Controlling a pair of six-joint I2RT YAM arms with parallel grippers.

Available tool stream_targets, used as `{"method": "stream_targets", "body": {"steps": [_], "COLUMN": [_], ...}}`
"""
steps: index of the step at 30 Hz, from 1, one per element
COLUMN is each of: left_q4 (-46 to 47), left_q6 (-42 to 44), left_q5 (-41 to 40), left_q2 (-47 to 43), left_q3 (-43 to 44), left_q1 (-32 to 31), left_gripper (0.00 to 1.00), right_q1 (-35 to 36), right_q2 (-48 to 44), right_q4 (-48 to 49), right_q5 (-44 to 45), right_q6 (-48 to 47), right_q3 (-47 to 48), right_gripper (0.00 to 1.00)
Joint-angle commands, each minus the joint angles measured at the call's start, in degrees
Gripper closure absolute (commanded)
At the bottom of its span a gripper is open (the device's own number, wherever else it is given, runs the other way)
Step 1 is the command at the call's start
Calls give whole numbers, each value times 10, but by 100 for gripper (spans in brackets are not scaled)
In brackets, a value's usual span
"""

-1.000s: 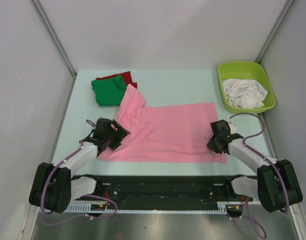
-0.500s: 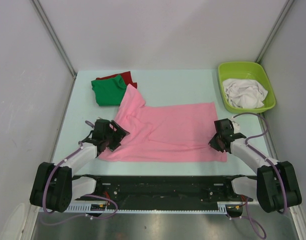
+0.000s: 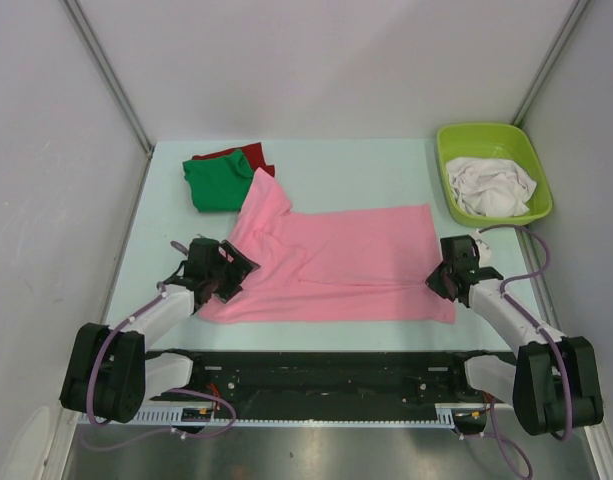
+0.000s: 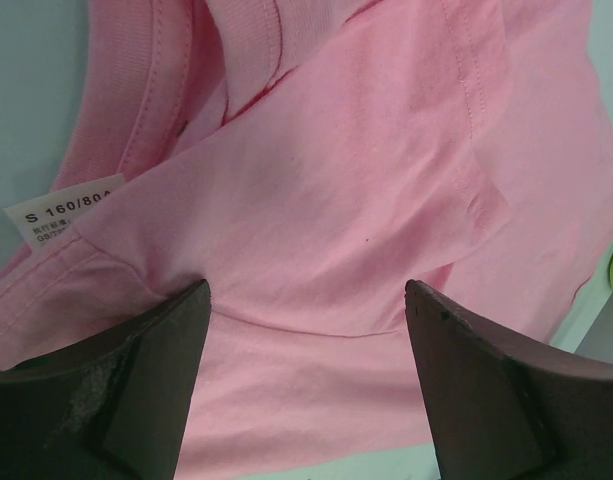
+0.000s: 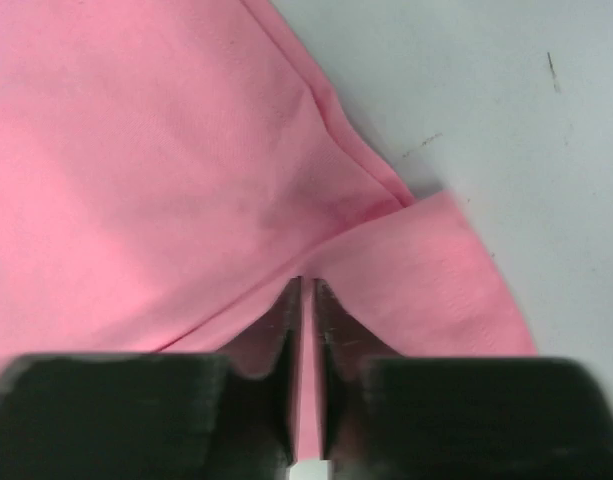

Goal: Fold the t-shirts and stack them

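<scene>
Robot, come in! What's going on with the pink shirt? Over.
Right gripper shut on pink t-shirt, hem corner. Left gripper open over collar end. Shirt flat, partly folded. Nothing in the way.

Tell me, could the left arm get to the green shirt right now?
Probably yes. Its pincer is open above the collar end of the pink shirt, and the green shirt lies just beyond it on the same side, with only flat pink cloth in between.
</scene>
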Motion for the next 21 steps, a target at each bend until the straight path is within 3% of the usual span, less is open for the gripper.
{"method": "stream_targets", "body": {"steps": [1, 2, 7, 8, 13, 21], "left_q4": [3, 1, -5, -6, -25, -109], "left_q6": [18, 19, 26, 28, 42, 102], "left_q5": [1, 0, -4, -4, -1, -12], "left_q2": [3, 1, -2, -3, -37, -87], "left_q3": [0, 0, -1, -5, 6, 110], "left_q1": [3, 3, 9, 12, 28, 38], "left_gripper": [16, 16, 16, 16, 16, 16], "right_q1": [-8, -5, 11, 13, 27, 33], "right_q2": [34, 40, -11, -28, -87, -10], "right_q4": [24, 34, 48, 42, 11, 34], "right_q5": [-20, -27, -22, -14, 1, -37], "right_q6": [-12, -13, -16, -20, -58, -95], "right_q3": [22, 21, 32, 36, 100, 141], "right_gripper": [74, 53, 17, 1, 0, 0]}}
